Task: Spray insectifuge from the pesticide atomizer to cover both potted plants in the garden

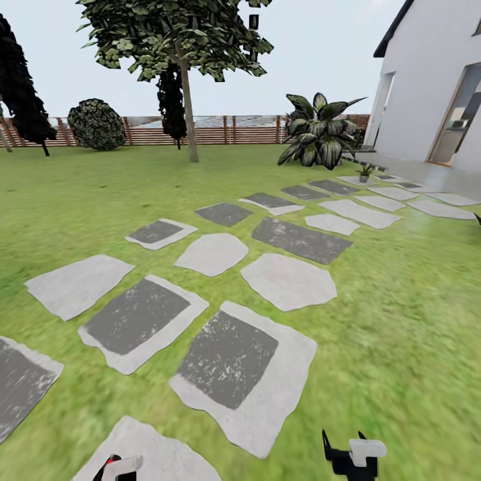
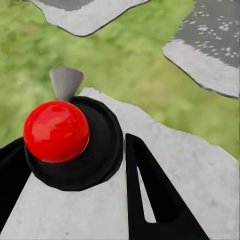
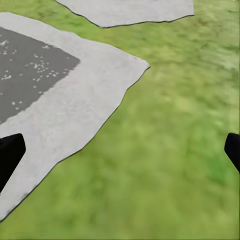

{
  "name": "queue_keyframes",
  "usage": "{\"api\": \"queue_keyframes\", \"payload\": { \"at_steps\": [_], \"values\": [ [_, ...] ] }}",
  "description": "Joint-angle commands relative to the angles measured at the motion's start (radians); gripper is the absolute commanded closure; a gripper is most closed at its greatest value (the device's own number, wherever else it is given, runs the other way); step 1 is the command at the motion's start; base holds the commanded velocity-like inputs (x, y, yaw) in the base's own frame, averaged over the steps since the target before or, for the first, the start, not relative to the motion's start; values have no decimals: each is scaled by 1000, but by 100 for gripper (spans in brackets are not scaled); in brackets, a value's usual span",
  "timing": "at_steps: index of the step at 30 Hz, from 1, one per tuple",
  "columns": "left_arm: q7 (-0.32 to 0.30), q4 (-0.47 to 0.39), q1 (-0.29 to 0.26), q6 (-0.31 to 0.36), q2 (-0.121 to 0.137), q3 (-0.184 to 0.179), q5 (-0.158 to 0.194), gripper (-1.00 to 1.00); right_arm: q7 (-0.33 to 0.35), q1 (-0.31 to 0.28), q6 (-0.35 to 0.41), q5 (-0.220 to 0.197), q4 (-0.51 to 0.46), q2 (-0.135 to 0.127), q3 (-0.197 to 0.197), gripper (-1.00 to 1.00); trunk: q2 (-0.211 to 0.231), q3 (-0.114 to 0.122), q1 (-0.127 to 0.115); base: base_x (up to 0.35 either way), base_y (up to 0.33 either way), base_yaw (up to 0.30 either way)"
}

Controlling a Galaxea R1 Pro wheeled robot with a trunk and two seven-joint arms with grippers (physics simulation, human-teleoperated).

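Note:
The pesticide atomizer [image 2: 70, 145], with a black round body, a red ball cap and a grey nozzle, sits between the black fingers of my left gripper [image 2: 75, 170], which is shut on it. In the head view that left gripper [image 1: 117, 467] shows at the bottom edge with a bit of red in it. My right gripper [image 1: 351, 457] hangs low over the grass, and its fingers [image 3: 10, 155] stand wide apart with nothing between them. One small potted plant [image 1: 365, 172] stands far ahead at the right by the patio edge. The garden lawn [image 1: 401, 321] spreads all around.
Grey stepping stones [image 1: 230, 364] run from my feet toward the patio [image 1: 427, 175] and the white house [image 1: 427, 80]. A huge dark striped-leaf plant [image 1: 319, 130] stands behind the small pot. A tree [image 1: 188, 100], bushes and a brown slatted fence [image 1: 220, 130] close the far side.

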Motion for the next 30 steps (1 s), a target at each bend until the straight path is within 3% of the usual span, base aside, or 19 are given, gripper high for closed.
{"api": "queue_keyframes", "payload": {
  "at_steps": [1,30],
  "values": [
    [-1,1,-1,-4,0,0,6,100,-1,-1,-3,0,1,0,-1,-100,0,-1,0,338,0,0],
    [-1,1,-1,-4,0,0,6,100,-3,-1,-3,0,0,2,-1,-100,0,-1,0,338,0,-7]
  ]
}}
